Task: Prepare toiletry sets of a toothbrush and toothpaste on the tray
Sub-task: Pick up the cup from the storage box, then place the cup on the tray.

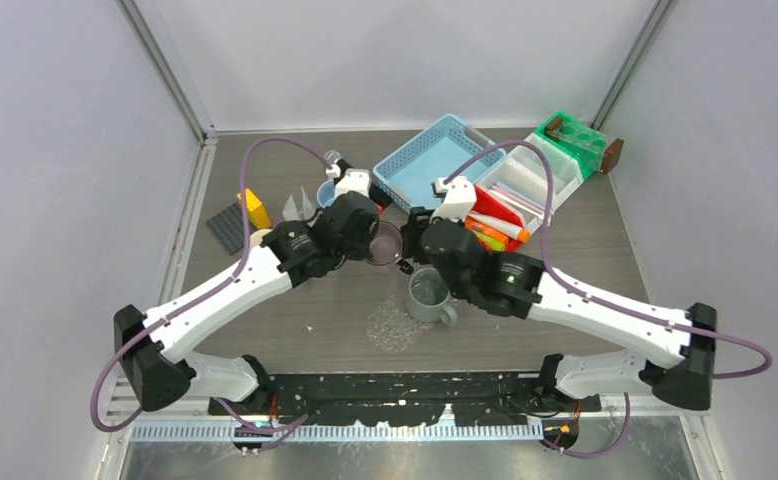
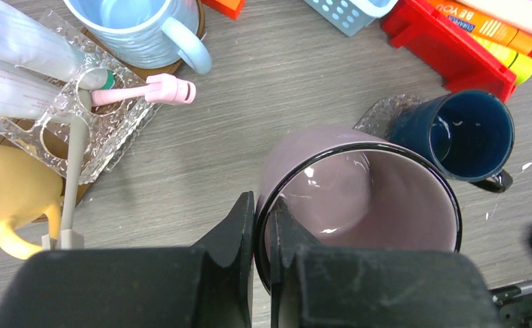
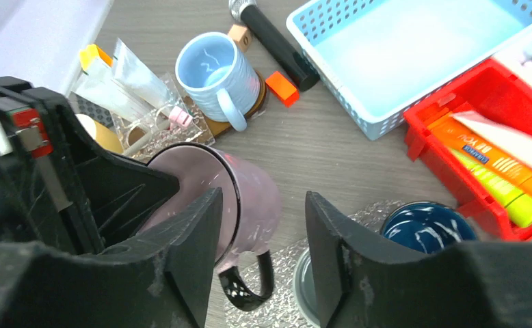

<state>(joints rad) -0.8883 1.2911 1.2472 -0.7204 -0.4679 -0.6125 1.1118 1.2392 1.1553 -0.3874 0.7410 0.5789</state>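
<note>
Pink mug (image 2: 359,184): rim is being pinched by the closed left gripper (image 2: 262,205). Right gripper (image 3: 263,205): jaws are being held apart just right of the mug, with nothing gripped. Pink toothbrush (image 2: 147,91): is being displayed on the clear tray (image 2: 123,130), far left, touching a white toothpaste tube (image 2: 24,44). Orange toothpaste tube (image 3: 496,160): is being stored in the red bin (image 3: 441,130), far right.

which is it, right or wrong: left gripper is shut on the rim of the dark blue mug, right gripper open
Wrong mug: the left wrist view shows the left gripper shut on the rim of the pink mug; the dark blue mug stands beside it. The right gripper is open.
</note>
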